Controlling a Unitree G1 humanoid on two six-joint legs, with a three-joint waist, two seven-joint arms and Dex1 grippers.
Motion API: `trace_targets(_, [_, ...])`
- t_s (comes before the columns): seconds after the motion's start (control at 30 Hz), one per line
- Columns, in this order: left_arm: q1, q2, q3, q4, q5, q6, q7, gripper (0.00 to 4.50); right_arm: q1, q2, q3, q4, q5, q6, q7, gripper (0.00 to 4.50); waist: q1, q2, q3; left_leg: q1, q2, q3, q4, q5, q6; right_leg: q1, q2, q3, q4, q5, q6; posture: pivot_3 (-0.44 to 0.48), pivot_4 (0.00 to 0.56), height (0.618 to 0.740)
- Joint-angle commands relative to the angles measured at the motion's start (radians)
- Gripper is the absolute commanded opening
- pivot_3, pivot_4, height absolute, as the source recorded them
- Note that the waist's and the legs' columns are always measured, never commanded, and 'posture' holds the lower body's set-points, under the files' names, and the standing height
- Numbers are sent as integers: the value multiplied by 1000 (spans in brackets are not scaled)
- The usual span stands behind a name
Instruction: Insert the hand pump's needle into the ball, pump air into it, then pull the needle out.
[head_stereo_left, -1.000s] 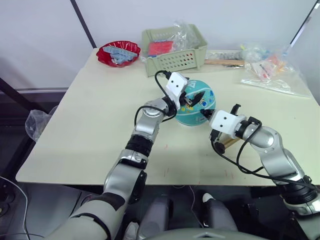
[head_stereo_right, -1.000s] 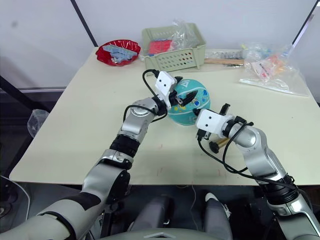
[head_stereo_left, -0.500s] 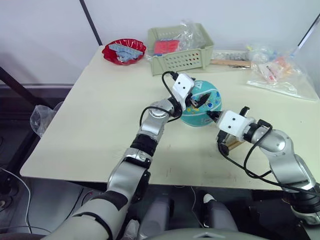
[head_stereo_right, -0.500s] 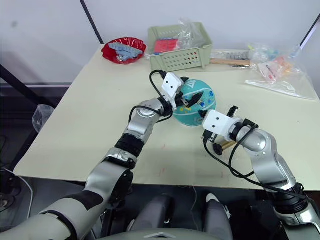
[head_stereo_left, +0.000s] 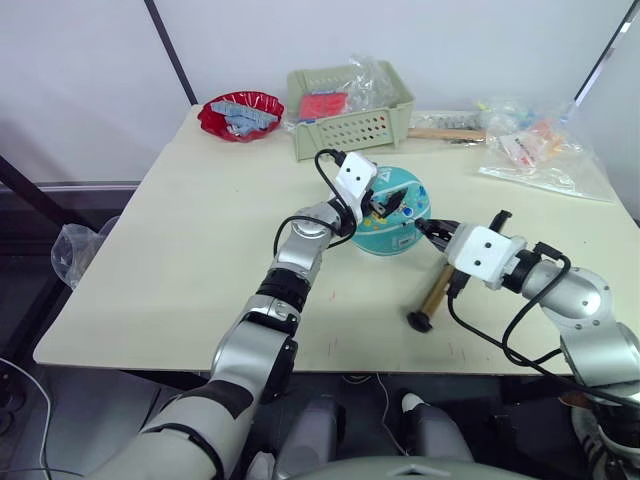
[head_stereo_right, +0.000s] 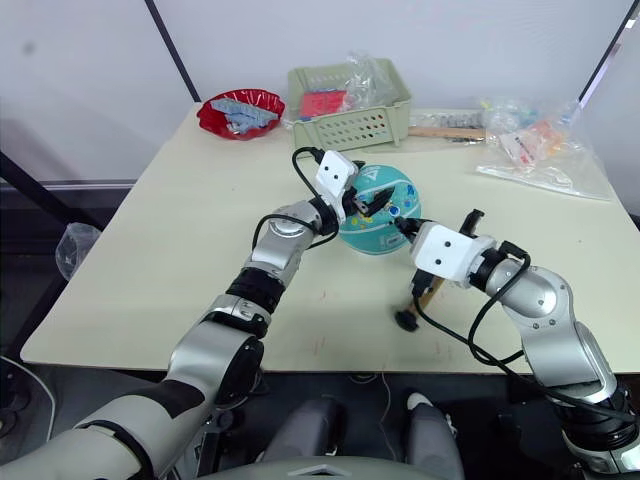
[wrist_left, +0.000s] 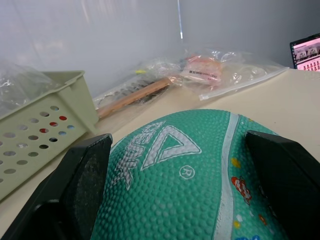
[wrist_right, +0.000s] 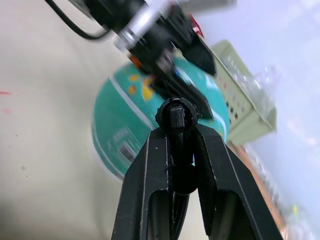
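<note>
Holding the ball (head_stereo_left: 392, 211) between its spread fingers, your left gripper (head_stereo_left: 385, 204) steadies it mid-table. Your right gripper (wrist_right: 176, 131) pinches the needle (wrist_right: 175, 116) fitting, aimed at the ball's near side, close to it. The hand pump (head_stereo_left: 434, 295) is held up in your right gripper, its length pointing toward you.

Head pair: high, facing forward and down over the whole table (head_stereo_left: 150, 250), sharing near-identical scenes. Left wrist: very close behind the ball (wrist_left: 190, 185), facing the basket (wrist_left: 40, 130). Right wrist: close, along its fingers (wrist_right: 150, 185), sharing that ball.
</note>
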Motion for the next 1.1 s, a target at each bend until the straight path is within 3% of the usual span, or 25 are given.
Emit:
trace_targets(0.03, [68,-7,-19,67,20,29,-34,4500,27,21,-64,40,28,-56,-51,90,0,0,0,0,0,0,0,0,0,0,0,0,0,0,0,0,150,740])
trace_targets(0.27, [57,5,34,-118,-63,-3,-126,4500,36,85,-140,140,101,-94,-116,90,-6,2,3,-5,0,0,-2,0,0,-5,0,1,-1,2,-3,0,150,740])
trace_targets(0.4, [43,24,44,-188,-94,20,-165,4500,27,106,-166,170,134,-88,-142,90,-7,4,5,-19,-3,0,-3,1,0,-19,1,2,-1,4,-6,0,150,740])
trace_targets(0.67, [12,84,101,-422,-216,114,-260,4500,-2,125,-243,253,230,-67,-169,90,-23,5,16,-20,-4,3,-13,3,-5,-22,1,4,-6,3,-6,0,150,740])
trace_targets(1.0, [178,275,110,-750,-360,303,-435,4500,-74,102,-292,347,296,-66,-166,90,-57,7,18,-17,-3,8,-14,3,-5,-24,3,11,-4,3,-6,0,150,740])
trace_targets(1.1, [285,384,126,-832,-405,337,-537,4500,-99,94,-318,374,324,-50,-169,90,-60,8,18,-17,-2,10,-14,3,-4,-26,3,13,-3,3,-6,0,150,740])
